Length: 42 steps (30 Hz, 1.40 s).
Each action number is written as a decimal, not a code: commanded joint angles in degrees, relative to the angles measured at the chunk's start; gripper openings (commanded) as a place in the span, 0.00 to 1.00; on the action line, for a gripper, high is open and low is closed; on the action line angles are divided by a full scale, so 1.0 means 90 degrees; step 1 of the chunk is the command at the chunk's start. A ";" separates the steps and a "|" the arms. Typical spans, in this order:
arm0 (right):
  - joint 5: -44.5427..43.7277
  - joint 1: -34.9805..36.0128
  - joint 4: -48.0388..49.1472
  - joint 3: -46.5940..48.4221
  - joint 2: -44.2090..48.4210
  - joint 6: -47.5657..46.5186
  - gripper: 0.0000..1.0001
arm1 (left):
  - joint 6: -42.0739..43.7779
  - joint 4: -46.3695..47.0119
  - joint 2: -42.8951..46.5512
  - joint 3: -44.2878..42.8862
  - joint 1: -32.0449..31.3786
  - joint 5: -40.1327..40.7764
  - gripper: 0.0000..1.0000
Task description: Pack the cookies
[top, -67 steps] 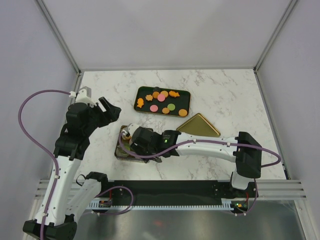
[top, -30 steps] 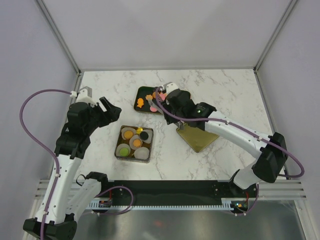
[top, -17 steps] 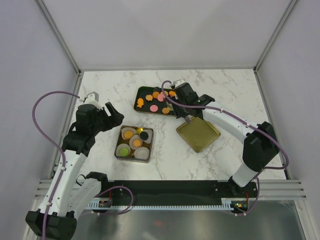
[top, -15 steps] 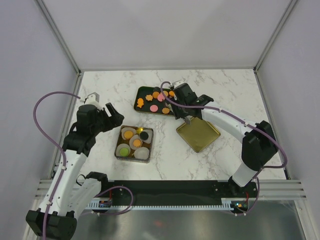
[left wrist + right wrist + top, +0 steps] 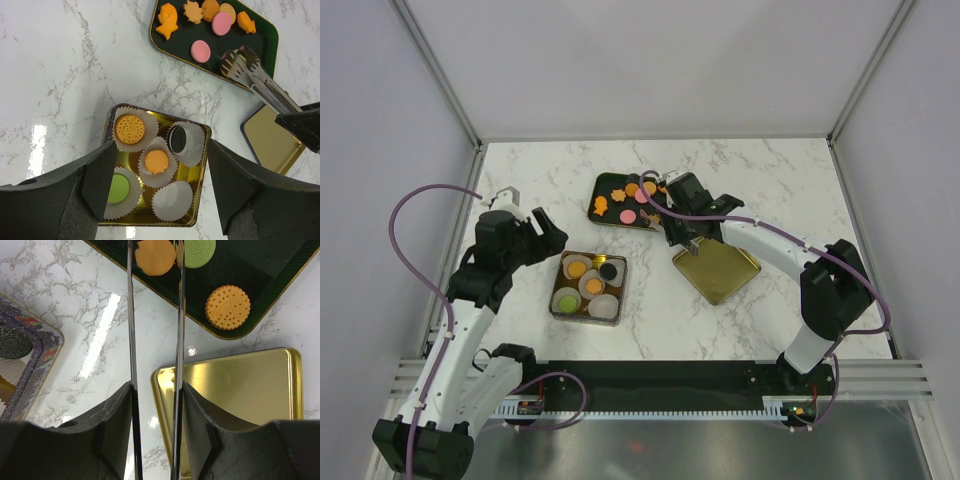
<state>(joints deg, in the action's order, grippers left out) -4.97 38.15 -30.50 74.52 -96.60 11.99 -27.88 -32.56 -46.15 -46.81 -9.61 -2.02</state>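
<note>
Cookies [image 5: 201, 51] lie on the tray [image 5: 180, 37] behind the box [image 5: 196, 192] (lid [image 5: 717, 268] on its right).

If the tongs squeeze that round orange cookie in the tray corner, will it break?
Maybe, if squeezed hard: the cookie looks thin and dry, so it could crack. It looks light and lies flat, so a push would likely slide it on the smooth tray, not roll it. The metal tongs might slip on its edge.

The cookies [image 5: 201, 51] are orange, pink and green, the tray [image 5: 177, 42] black with gold rim. The table [image 5: 60, 75] is white marble, grey-veined.
</note>
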 commanded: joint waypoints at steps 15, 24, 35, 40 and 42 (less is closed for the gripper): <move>-0.0014 -0.0001 0.0274 -0.0175 0.0098 0.0064 0.50 | 0.0236 0.0248 0.0001 0.0015 0.0032 0.0078 0.81; -0.0053 -0.0050 0.0205 -0.0136 0.0167 0.0035 0.50 | 0.0227 0.0258 -0.0009 0.0015 0.0032 0.0097 0.81; 0.0084 -0.0050 0.0186 -0.0067 0.0118 0.0016 0.49 | 0.0227 0.0258 -0.0019 0.0015 0.0032 0.0088 0.81; 0.0142 -0.0040 0.0147 0.0001 0.0157 -0.0014 0.45 | 0.0246 0.0258 -0.0019 0.0015 0.0032 0.0098 0.81; 0.0142 -0.0059 0.0137 0.0050 0.0176 0.0006 0.43 | 0.0236 0.0258 -0.0009 0.0015 0.0032 0.0088 0.81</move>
<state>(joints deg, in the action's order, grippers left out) -4.49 37.95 -30.02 73.01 -96.60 12.14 -27.73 -32.45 -46.24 -46.74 -9.61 -1.98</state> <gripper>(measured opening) 0.449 0.809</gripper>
